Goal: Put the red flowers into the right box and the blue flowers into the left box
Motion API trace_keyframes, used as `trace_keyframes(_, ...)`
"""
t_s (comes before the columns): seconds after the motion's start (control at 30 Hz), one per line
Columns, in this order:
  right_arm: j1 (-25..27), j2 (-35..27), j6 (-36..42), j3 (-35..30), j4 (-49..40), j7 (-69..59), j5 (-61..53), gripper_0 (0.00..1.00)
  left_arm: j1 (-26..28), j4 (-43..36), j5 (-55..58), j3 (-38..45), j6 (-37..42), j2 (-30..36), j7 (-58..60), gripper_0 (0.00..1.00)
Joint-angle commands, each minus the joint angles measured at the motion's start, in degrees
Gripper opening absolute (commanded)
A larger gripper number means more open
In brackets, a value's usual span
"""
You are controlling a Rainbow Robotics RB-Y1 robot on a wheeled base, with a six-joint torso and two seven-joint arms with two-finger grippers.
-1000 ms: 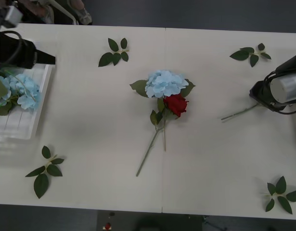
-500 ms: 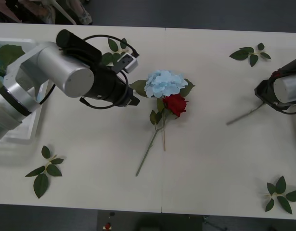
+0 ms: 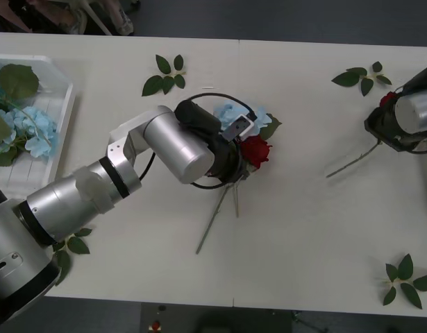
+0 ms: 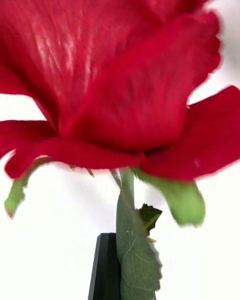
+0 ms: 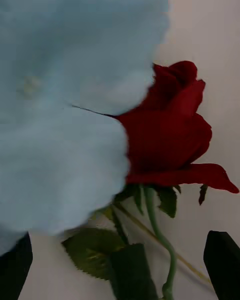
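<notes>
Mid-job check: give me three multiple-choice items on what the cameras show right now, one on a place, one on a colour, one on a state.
1. Where is the left pincer?
A. over the left box
B. at the table's centre
C. at the table's right edge

2. What colour are the flowers in the left box?
A. red
B. yellow
C. blue

3. What does the right pincer hold?
A. a red rose
B. a blue flower
C. nothing

Answers:
1 B: the left pincer is open over the centre blue flower and the centre rose.
2 C: pale-blue heads lie inside the left box.
3 A: the right pincer, at the table's right edge, grips the stem of the held rose.
</notes>
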Motion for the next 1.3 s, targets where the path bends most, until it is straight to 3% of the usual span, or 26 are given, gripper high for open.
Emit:
trace_keyframes(0.03,-4.30,-10.76,7.15,0.09,-11.66,11.94,-0.02,0.00,-3.48,2.86,-0.01,-4.05,-1.03,-1.37,2.00,1.00)
trace_keyframes(0.13,-4.65,-17.70,12.60,-0.35,-17.46,20.11,-0.38,0.00,-4.09,4.09,0.26,-5.55,-1.03,-2.16,2.18,1.00)
trace_keyframes(0.2,-4.65,-21.13,14.18,-1.06,-18.34,26.61,-0.29,0.00,-4.36,4.09,0.34,-6.43,-1.21,-2.16,2.18,0.78)
trace_keyframes(0.27,-4.65,-23.24,13.92,-1.23,-16.23,32.42,1.21,0.00,-4.53,4.09,0.87,-7.74,-1.82,-2.16,2.18,0.40)
trace_keyframes(0.3,-4.65,-23.42,13.57,-1.32,-15.35,33.38,1.91,0.00,-4.53,4.09,0.96,-7.92,-2.18,-2.16,2.26,0.32)
trace_keyframes(0.37,-4.65,-23.59,11.10,-1.23,-10.86,36.99,4.55,0.00,-4.45,4.09,1.13,-8.27,-2.97,-2.16,2.44,0.03)
trace_keyframes(0.6,-3.86,-19.73,-4.19,-1.23,5.48,44.90,8.94,0.00,-4.53,3.47,-1.24,-7.57,-4.37,-1.55,2.44,0.00)
trace_keyframes(0.67,-3.25,-17.35,-10.69,-1.23,11.20,45.69,11.84,0.00,-4.53,1.63,-1.06,-6.60,-4.37,-0.14,2.53,0.00)
trace_keyframes(0.8,-1.93,-14.98,-16.41,-1.14,15.68,45.34,14.30,0.00,-4.53,-3.56,2.01,-5.90,-4.37,3.90,2.97,0.00)
trace_keyframes(0.93,0.27,-14.89,-18.60,-1.14,16.21,44.98,14.74,0.00,-4.53,-14.37,9.04,-3.70,-2.44,11.99,3.58,0.00)
trace_keyframes(1.1,2.03,-14.80,-20.36,-1.14,15.94,45.34,14.21,0.00,-4.36,-30.01,22.32,6.06,8.63,24.73,4.11,0.00)
trace_keyframes(1.13,2.29,-14.80,-20.89,-1.14,15.94,45.34,14.04,0.04,-4.27,-33.27,26.01,9.75,12.94,28.34,4.20,0.00)
trace_keyframes(1.17,2.55,-14.80,-21.33,-1.14,15.94,45.51,13.86,0.31,-4.09,-35.90,29.26,13.61,16.54,31.68,4.20,0.00)
trace_keyframes(1.23,2.64,-14.89,-21.68,-1.14,15.94,45.69,13.51,0.51,-3.74,-37.48,36.20,18.71,20.68,36.86,4.02,0.00)
trace_keyframes(1.3,2.64,-14.80,-21.68,-1.14,15.94,45.95,13.25,0.59,-3.39,-36.60,42.71,22.49,23.22,40.64,3.32,0.00)
